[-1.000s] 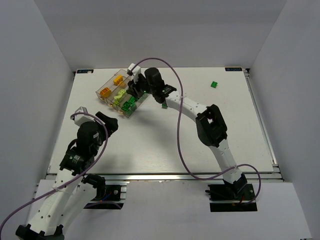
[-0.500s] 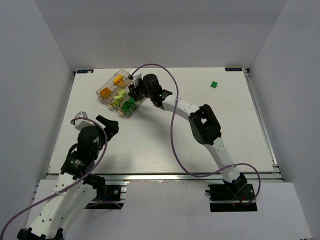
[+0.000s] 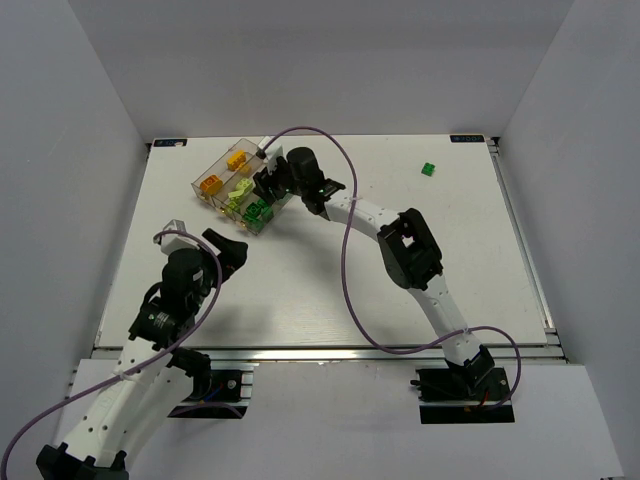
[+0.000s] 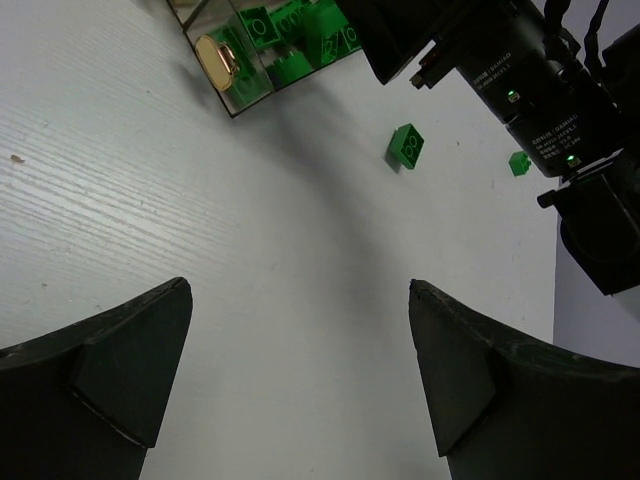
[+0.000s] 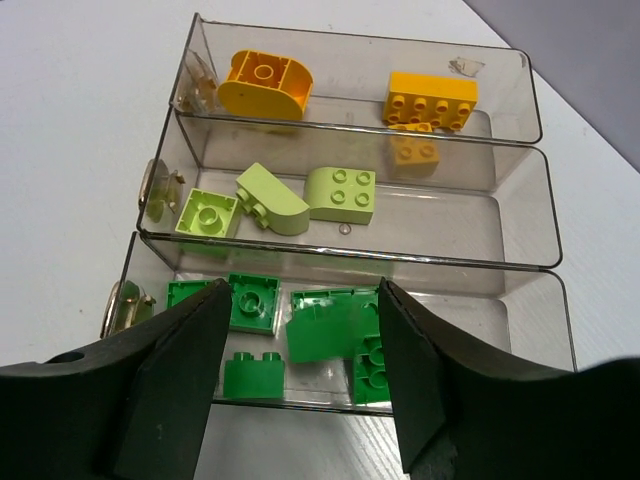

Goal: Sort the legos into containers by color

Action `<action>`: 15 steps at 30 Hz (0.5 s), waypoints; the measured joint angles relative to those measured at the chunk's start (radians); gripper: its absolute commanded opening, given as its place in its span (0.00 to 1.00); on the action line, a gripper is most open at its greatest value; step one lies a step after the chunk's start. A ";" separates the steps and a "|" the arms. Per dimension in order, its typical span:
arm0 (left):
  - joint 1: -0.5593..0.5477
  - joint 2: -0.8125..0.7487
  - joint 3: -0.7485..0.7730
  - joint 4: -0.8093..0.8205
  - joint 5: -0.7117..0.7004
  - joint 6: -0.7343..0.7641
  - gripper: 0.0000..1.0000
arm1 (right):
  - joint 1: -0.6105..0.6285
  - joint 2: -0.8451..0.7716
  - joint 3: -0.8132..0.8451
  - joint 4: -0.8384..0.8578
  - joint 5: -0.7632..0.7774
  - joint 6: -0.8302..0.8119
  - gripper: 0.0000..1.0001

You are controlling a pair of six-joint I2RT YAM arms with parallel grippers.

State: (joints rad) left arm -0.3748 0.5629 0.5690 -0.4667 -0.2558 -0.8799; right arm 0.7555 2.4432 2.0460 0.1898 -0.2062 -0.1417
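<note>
Left gripper point(image 4: 298, 300): spread wide, nothing between the fingers. Hanging well above the table point(image 3: 300, 290), at about 8 o'clock from its middle, aimed toward 1 o'clock.

Near brick point(image 4: 405, 146): dark green, loose on the table, studs up. At 1 o'clock in the left wrist view, just past the tray's corner and close under the right arm. Not made out in the top view.

Tray point(image 5: 350, 258): at 11 o'clock on the table, set aslant.

Tray contents: yellow bricks point(image 5: 265, 80) in the far compartment of the right wrist view, with an orange one beside them. Lime bricks point(image 5: 340, 192) in the middle one, green bricks point(image 5: 320, 325) in the nearest. No fourth compartment in that view.

Right gripper point(image 5: 305, 300): fingers parted, pinching nothing. Poised right above the green compartment, with the sorted green bricks showing through the gap.

Far brick point(image 3: 428, 168): green, alone at 1 o'clock on the table, well apart from the tray and both arms.

Step in hand: by the look of it, a drop-off into the green compartment, fingers apart over the pile. Two green bricks not yet sorted.

Next move: probably a lift clear of the tray walls, then a swing toward 4 o'clock for the near brick.
- Calls for fingers astride the brick's flat sides, a descent to the table and a firm pinch, then a return to the same compartment.
- Left gripper is also wide and facing that brick, but would have to reach in under the right arm.
</note>
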 measured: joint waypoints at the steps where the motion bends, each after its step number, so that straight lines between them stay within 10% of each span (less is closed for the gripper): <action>1: 0.000 0.008 0.000 0.005 0.009 0.000 0.98 | -0.001 -0.002 -0.001 0.000 -0.007 0.000 0.68; 15: 0.000 0.063 0.000 0.081 0.099 0.000 0.95 | -0.050 -0.076 -0.032 -0.070 -0.121 -0.018 0.89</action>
State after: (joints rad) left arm -0.3748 0.6262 0.5690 -0.3859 -0.1570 -0.8803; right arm 0.7059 2.3669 2.0136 0.1200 -0.3275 -0.1596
